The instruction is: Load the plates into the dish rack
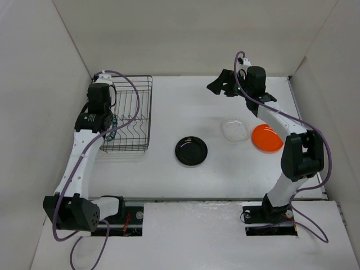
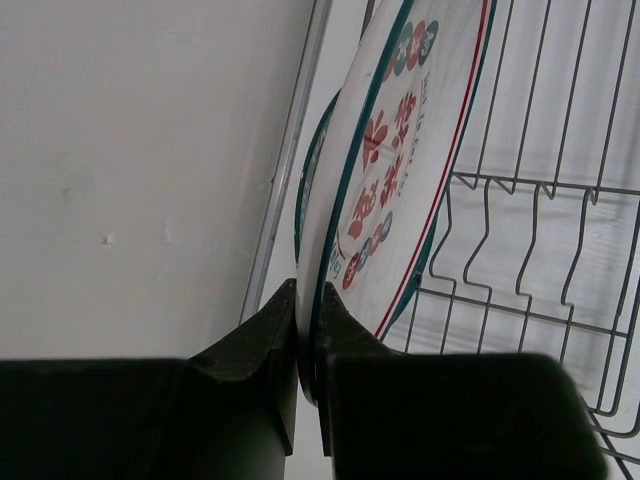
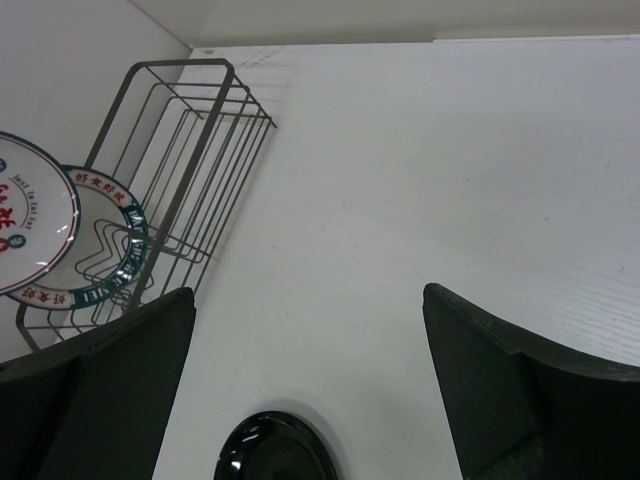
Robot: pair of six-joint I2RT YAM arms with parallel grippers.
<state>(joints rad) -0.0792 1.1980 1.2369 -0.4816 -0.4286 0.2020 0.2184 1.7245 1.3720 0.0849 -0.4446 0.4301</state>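
left wrist view: the left gripper (image 2: pixel 308 300) is closed tight on the bottom edge of the white plate with red markings (image 2: pixel 400 170). one finger presses each face, so the plate stands on edge and rises straight away from the fingertips, tilted a little. it hangs over the dish rack (image 2: pixel 286 150), close along the rack's side rail next to the wall (image 2: pixel 130 160). the patterned-rim plate (image 2: pixel 312 190) is just behind it on the wall side, and whether the two touch cannot be told. the zigzag dividers lie past the plate's printed face, away from the wall. so the move ahead looks like a lowering along the plate's own plane into a free slot, keeping its face parallel to the plate already racked. in the top view the black plate (image 1: pixel 191 151), the clear plate (image 1: pixel 235 130) and the orange plate (image 1: pixel 266 138) lie flat on the table (image 1: pixel 169 180), outside the rack. the clear and orange ones overlap or nearly so. the right gripper (image 1: pixel 225 87) holds nothing, its fingers spread wide, and it sits toward the far side of the table. the right arm is the nearer one for the clear and orange plates, while the black plate sits roughly between the arms.
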